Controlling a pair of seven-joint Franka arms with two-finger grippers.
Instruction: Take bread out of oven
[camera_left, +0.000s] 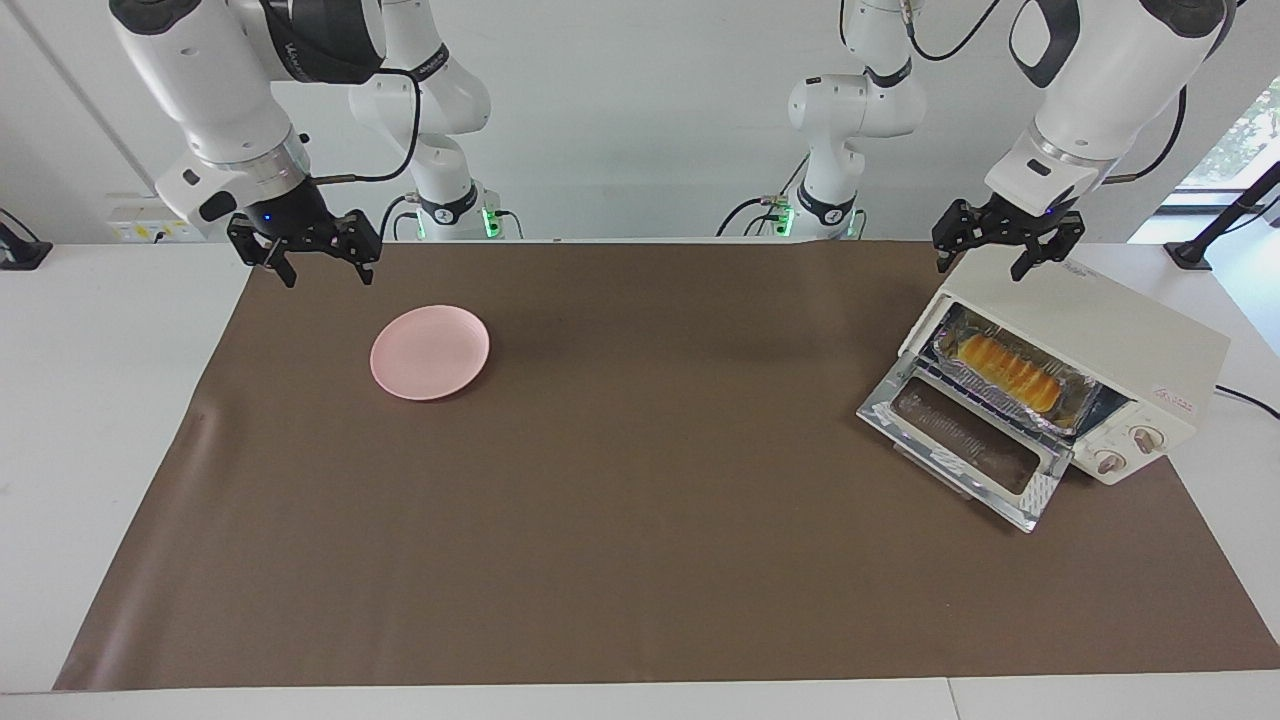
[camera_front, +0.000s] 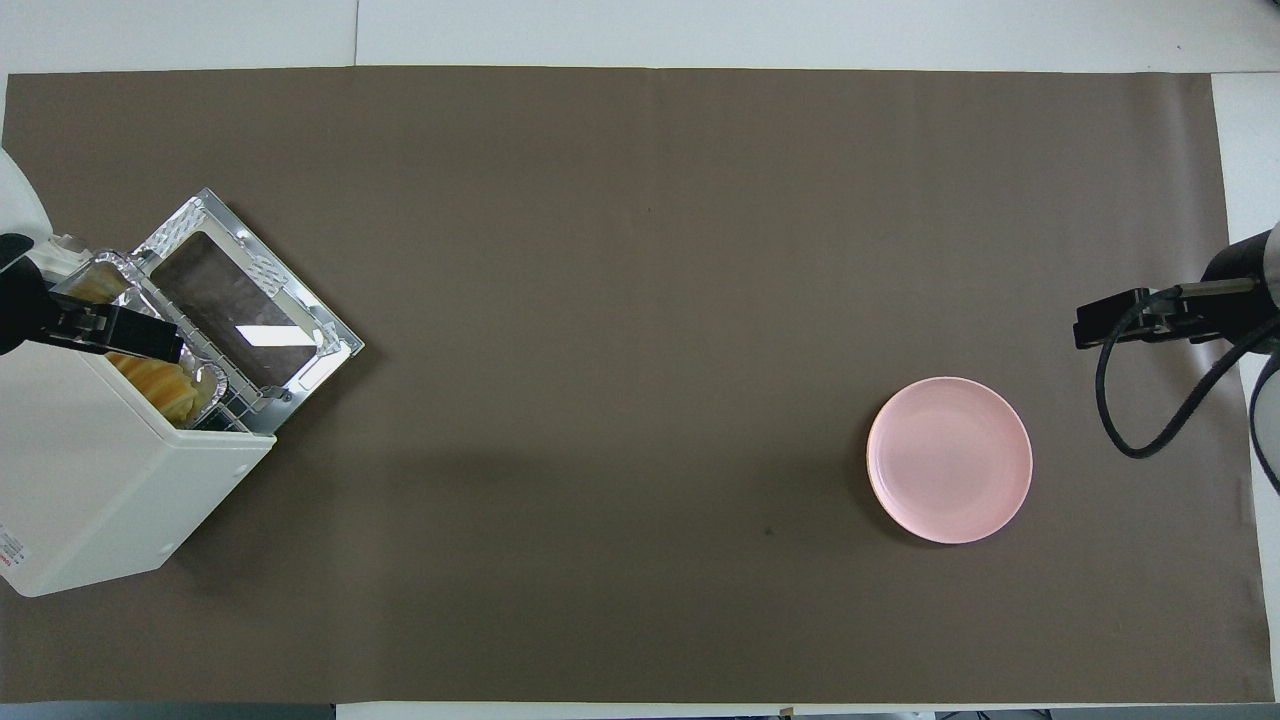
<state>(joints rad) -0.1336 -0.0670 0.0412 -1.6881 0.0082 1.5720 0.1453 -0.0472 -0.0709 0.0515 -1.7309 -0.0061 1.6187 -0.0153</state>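
The cream-white oven (camera_left: 1110, 335) stands at the left arm's end of the table with its glass door (camera_left: 965, 445) dropped open. The golden bread (camera_left: 1010, 372) lies in a crinkled foil tray (camera_left: 958, 368) on the rack inside. In the overhead view the oven (camera_front: 110, 500) and part of the bread (camera_front: 160, 380) show, partly covered by my left gripper (camera_front: 140, 340). My left gripper (camera_left: 985, 262) is open and empty, up over the oven's top front edge. My right gripper (camera_left: 328, 272) is open and empty, up over the mat beside the plate; it also shows in the overhead view (camera_front: 1100, 325).
A pink plate (camera_left: 430, 352) sits empty on the brown mat (camera_left: 640, 520) toward the right arm's end; it also shows in the overhead view (camera_front: 949, 460). The open door (camera_front: 240, 310) juts out over the mat in front of the oven.
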